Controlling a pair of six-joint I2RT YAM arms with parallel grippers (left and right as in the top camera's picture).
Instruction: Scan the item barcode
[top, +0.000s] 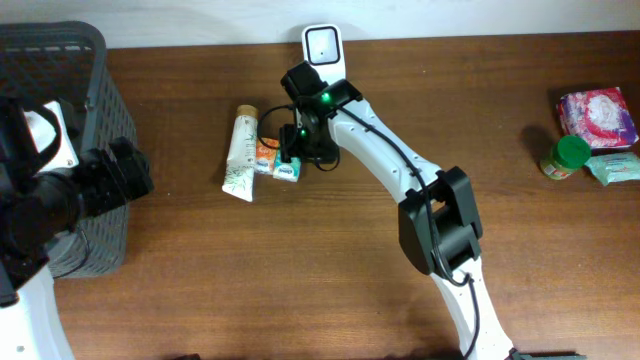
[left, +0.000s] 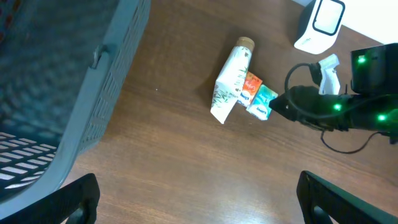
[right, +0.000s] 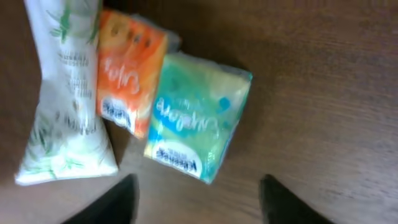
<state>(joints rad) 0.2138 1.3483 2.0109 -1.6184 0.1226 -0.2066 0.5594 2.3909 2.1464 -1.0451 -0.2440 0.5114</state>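
Note:
A green tissue pack (top: 288, 170) (left: 264, 101) (right: 199, 124) lies flat on the wooden table, beside an orange tissue pack (top: 265, 155) (right: 127, 68) and a white tube (top: 241, 152) (right: 62, 93). My right gripper (top: 291, 150) (right: 199, 208) hangs low right over the green pack. Its fingers stand apart and the pack lies just ahead of the tips, not between them. The white barcode scanner (top: 323, 47) (left: 320, 23) stands at the table's back edge behind that arm. My left gripper (top: 130, 172) (left: 199, 199) is wide open over bare wood at the far left.
A dark grey mesh basket (top: 60, 60) (left: 62, 93) fills the left end next to my left arm. At the far right lie a pink pack (top: 598, 115), a green-lidded jar (top: 565, 157) and a teal pack (top: 612, 167).

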